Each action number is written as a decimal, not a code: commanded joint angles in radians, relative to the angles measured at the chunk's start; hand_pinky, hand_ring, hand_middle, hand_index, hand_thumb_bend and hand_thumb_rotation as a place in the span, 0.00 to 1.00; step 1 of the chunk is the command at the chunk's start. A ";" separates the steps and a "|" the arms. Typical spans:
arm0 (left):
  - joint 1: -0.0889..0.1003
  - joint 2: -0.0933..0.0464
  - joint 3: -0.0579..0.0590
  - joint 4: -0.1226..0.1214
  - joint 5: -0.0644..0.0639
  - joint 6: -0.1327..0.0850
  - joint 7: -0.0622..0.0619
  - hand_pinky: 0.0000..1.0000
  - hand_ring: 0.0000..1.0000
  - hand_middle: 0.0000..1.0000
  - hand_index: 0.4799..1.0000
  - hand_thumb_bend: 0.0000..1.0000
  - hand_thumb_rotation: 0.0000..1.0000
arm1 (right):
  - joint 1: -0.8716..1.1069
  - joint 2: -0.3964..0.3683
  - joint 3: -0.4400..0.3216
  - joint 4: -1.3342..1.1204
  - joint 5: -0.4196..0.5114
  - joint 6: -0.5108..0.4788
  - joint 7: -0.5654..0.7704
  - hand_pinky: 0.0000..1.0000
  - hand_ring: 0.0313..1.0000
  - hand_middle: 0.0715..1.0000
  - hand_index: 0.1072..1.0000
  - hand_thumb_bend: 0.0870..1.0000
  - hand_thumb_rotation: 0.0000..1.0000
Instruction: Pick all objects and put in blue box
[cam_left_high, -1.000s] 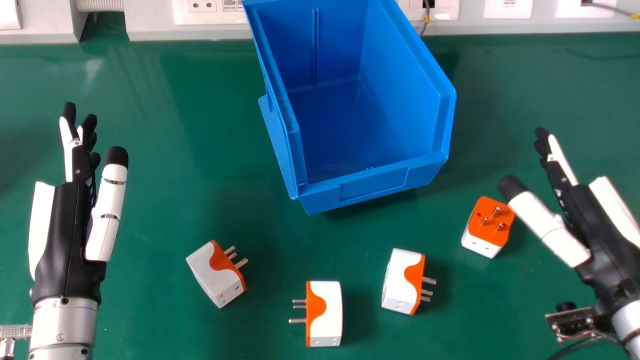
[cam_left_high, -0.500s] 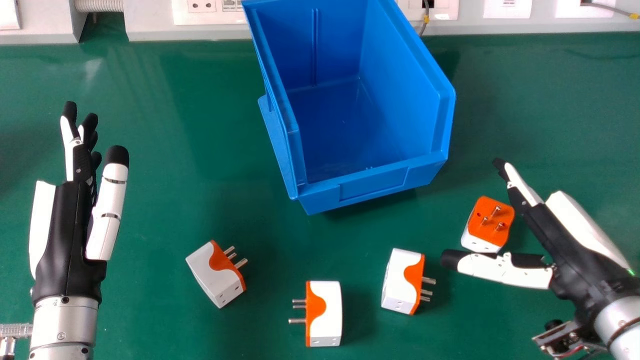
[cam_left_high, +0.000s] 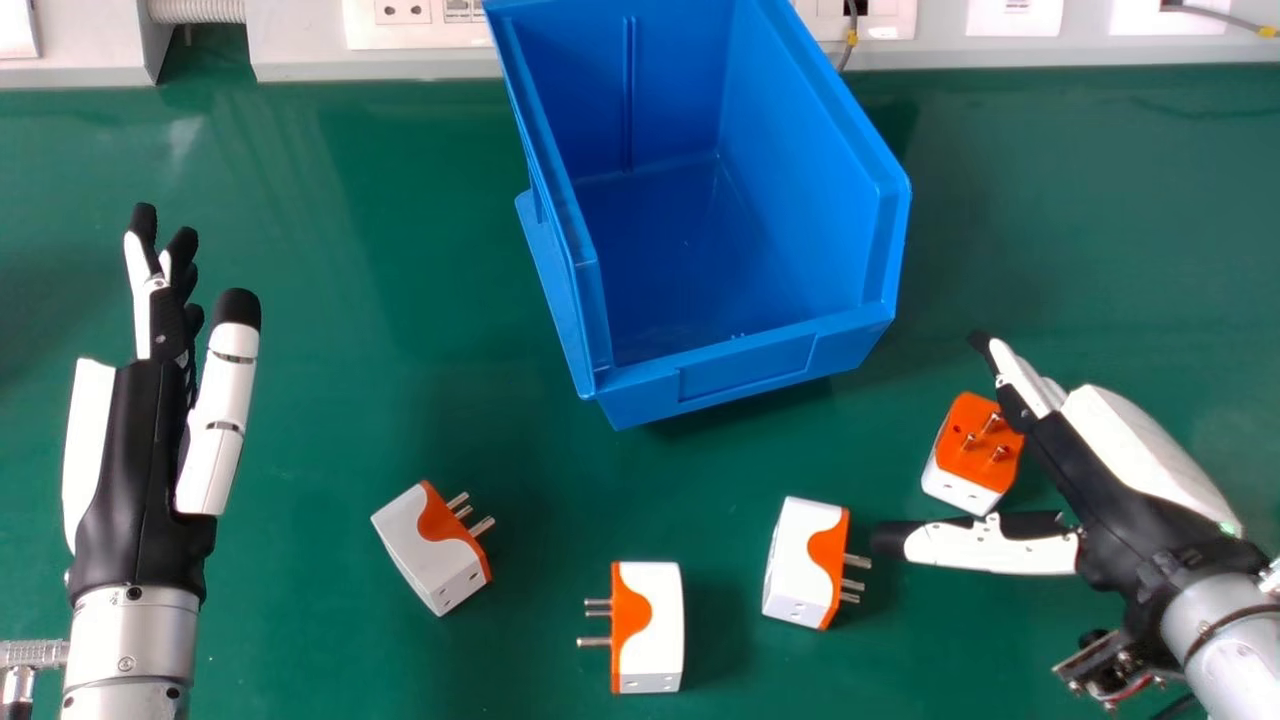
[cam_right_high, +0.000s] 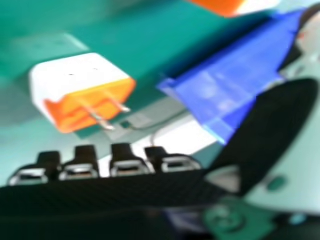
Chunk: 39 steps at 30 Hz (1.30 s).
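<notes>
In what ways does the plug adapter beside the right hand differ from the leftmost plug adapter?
The adapter beside the right hand has its orange face and pins turned up; the leftmost adapter has its pins pointing sideways. In the head view, the first lies to the right of the blue box, the leftmost to its left. Both are white and orange.

I can't read any lettering, number or sign from here. Beyond the far edge of the worktop (cam_left_high: 300, 300), one white plate (cam_left_high: 1013, 22) bears small dark marks, too tiny for me to make out.
</notes>
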 joint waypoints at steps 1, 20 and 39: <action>-0.015 0.015 0.002 -0.006 0.003 -0.010 0.003 0.99 1.00 1.00 1.00 0.41 1.00 | -0.042 -0.012 0.010 0.011 -0.039 0.022 -0.022 1.00 1.00 1.00 1.00 0.69 0.57; -0.016 0.016 0.003 -0.008 0.002 -0.007 0.000 0.99 1.00 1.00 1.00 0.41 1.00 | -0.113 -0.006 0.054 0.041 -0.128 0.138 -0.039 1.00 1.00 1.00 1.00 0.64 0.51; -0.014 0.019 0.005 -0.016 0.002 0.002 -0.004 0.99 1.00 1.00 1.00 0.41 1.00 | -0.286 -0.022 0.148 0.282 -0.167 0.150 -0.040 0.99 1.00 1.00 1.00 0.63 0.46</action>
